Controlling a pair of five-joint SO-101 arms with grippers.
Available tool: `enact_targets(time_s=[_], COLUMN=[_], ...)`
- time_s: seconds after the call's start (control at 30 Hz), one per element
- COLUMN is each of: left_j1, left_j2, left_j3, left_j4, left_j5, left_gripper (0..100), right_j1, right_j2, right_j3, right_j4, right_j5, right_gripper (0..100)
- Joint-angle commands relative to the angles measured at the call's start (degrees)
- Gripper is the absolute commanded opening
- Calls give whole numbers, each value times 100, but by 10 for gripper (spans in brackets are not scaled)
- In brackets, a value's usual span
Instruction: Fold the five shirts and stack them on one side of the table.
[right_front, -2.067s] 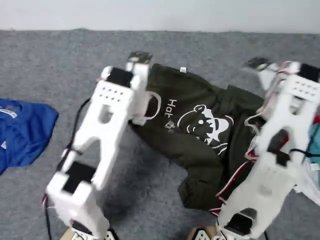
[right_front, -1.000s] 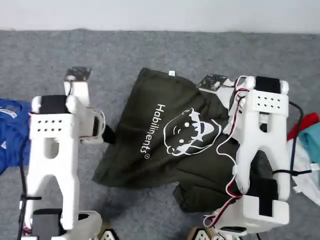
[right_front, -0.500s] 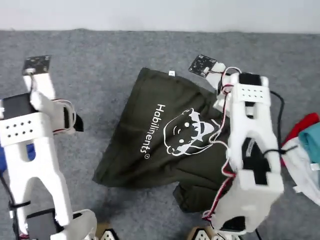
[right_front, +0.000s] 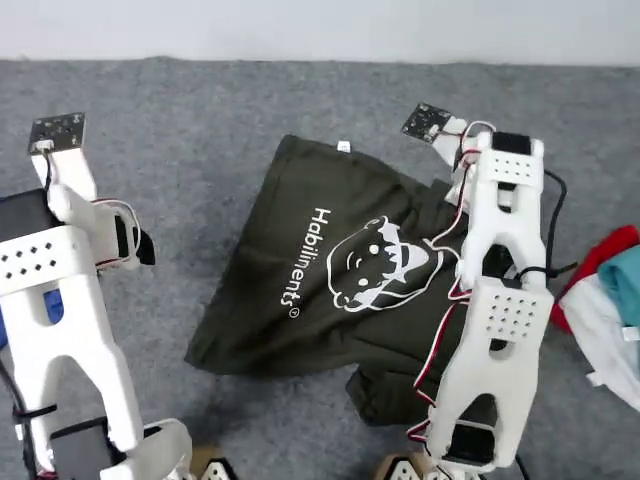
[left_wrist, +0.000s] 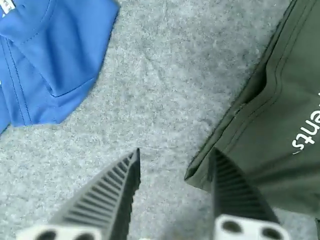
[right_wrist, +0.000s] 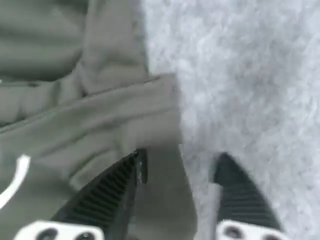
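Both claws of mine are spread apart with nothing gripped. My left claw hangs near the left edge of the grey surface, over the bare strip between the blue shirt and the green shirt. One of its fingers lines up with the green shirt's nearest corner hem, and the other sits over bare surface. The blue shirt lies crumpled at the left edge, and from above my left arm hides most of it.

The green shirt lies in the middle of the surface with its printed front up. Its left side is folded to a straight slanted edge, and a bunched part lies toward the near edge. My right arm stretches across the shirt's right side and covers it from above.

My right claw is at the shirt's far right edge. One finger is over a folded band of green cloth, the other over grey surface just beside it.

A pile of red, teal and white cloth lies at the right edge, apart from the green shirt.
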Motion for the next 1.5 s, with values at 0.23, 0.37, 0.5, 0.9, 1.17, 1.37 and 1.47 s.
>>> enact_targets(time_s=[0.23, 0.37, 0.5, 0.9, 1.17, 1.37, 1.47], left_j1=[9, 9, 9, 9, 9, 9, 9], left_j2=[-211, -211, -211, -211, -211, -211, -211], left_j3=[-198, -198, -198, -189, -189, -180, -57], left_j4=[176, 176, 176, 176, 176, 176, 176], left_j5=[-53, -53, -53, -53, -53, -53, -53], left_gripper=[205, 205, 205, 205, 205, 205, 205], right_j1=[-75, -66, -57, -13, 268, 637, 734], right_j2=[198, 435, 488, 488, 549, 558, 585], right_j3=[-914, -932, -932, -941, -1327, -1310, -1301], right_j4=[470, 374, 409, 66, -233, -1209, -1393], right_j5=[53, 53, 53, 53, 26, -220, -360], right_gripper=[180, 180, 161, 9, 9, 9, 9])
